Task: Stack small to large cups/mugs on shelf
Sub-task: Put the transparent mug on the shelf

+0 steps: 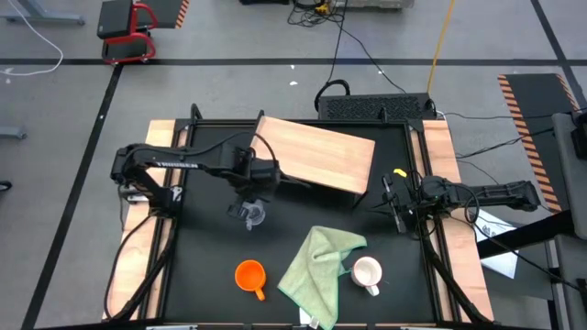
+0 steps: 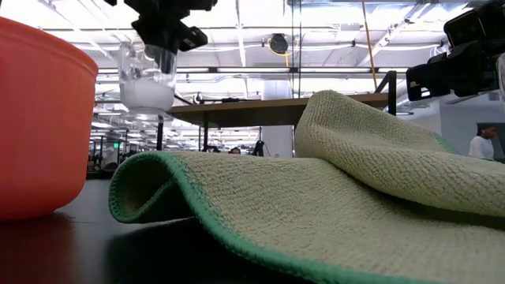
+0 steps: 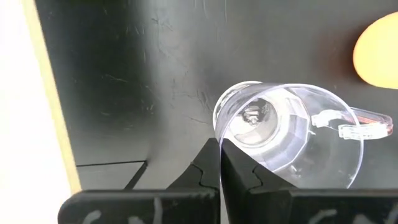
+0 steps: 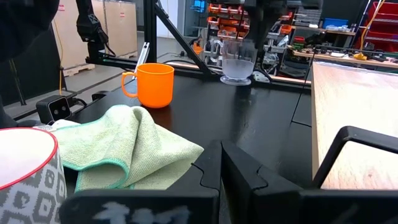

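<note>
My left gripper (image 1: 249, 197) is shut on the small clear glass cup (image 1: 253, 216), near the shelf's front edge. The low view shows the cup (image 2: 147, 79) hanging above the table. The light-wood shelf (image 1: 316, 151) stands at the far middle. The orange mug (image 1: 249, 275) stands upright at the near middle. The white mug (image 1: 367, 272) stands right of the cloth. My right gripper (image 1: 396, 203) is shut and empty, by the shelf's right end. My left gripper pinches the glass cup's wall at the rim (image 3: 219, 132), on the side away from its clear handle (image 3: 348, 123), one finger inside and one outside. The fingers come from above, pointing down. The cup hangs upright below them, mouth up, clear of the table.
A light green cloth (image 1: 321, 266) lies crumpled between the orange mug and the white mug, near the table's front edge. Wooden strips (image 1: 138, 247) run along both table sides. A black box (image 1: 376, 108) sits behind the shelf.
</note>
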